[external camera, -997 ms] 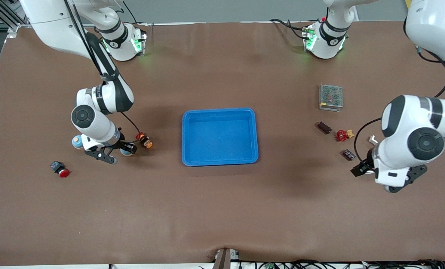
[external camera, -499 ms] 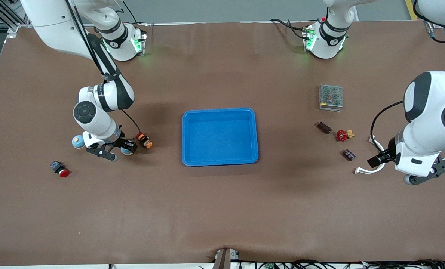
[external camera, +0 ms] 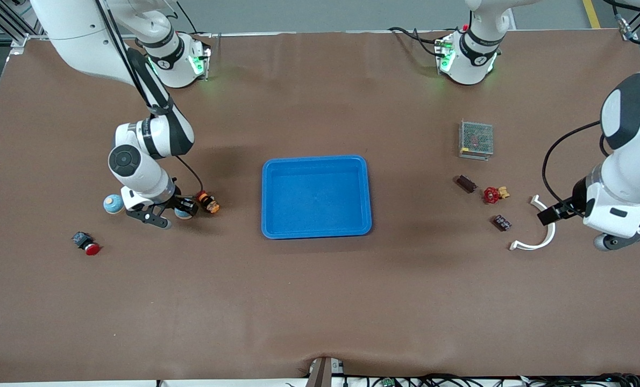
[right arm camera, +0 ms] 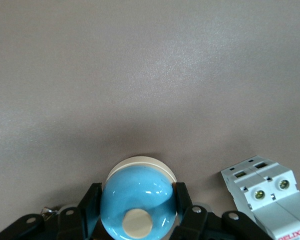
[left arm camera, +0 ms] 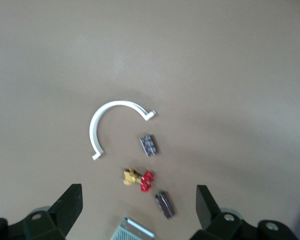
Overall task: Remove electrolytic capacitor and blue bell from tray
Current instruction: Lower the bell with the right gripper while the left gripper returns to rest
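Note:
The bell is a glossy blue dome with a cream knob, and my right gripper is shut on it, a finger on each side. In the front view the bell shows beside that gripper, low over the table toward the right arm's end. Two small dark parts lie toward the left arm's end; I cannot tell which is the capacitor. My left gripper hangs open above the table near that end. Its wrist view shows both parts between wide-apart fingers.
An empty blue tray sits mid-table. By the right gripper lie a second blue dome, an orange part, a red push button and a white breaker. Near the dark parts are a white curved clip, a red valve and a mesh box.
The left arm has swung up and away toward its end of the table, uncovering the white clip. The right gripper has shifted slightly with the bell in it.

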